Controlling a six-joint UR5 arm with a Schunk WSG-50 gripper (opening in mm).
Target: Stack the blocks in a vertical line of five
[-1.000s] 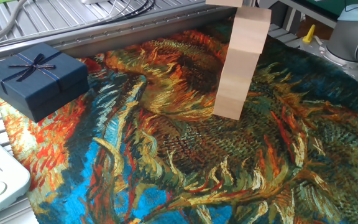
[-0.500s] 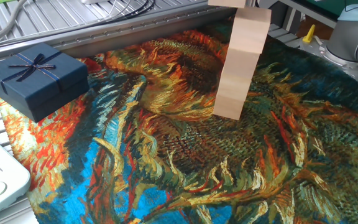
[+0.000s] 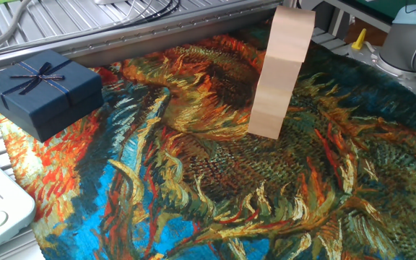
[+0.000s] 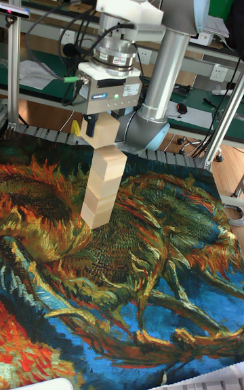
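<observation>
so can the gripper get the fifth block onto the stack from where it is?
Probably yes. The gripper holds a wooden cube right above the four-cube stack, roughly in line with it, and nothing stands between them. The navy gift box sits well off to the side.

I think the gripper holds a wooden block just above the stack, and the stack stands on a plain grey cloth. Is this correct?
Not quite. The cloth is not plain grey; it is a colourful painted print, as the fixed view shows. The rest holds: in the tall fixed view the gripper holds a block above the stack.
</observation>
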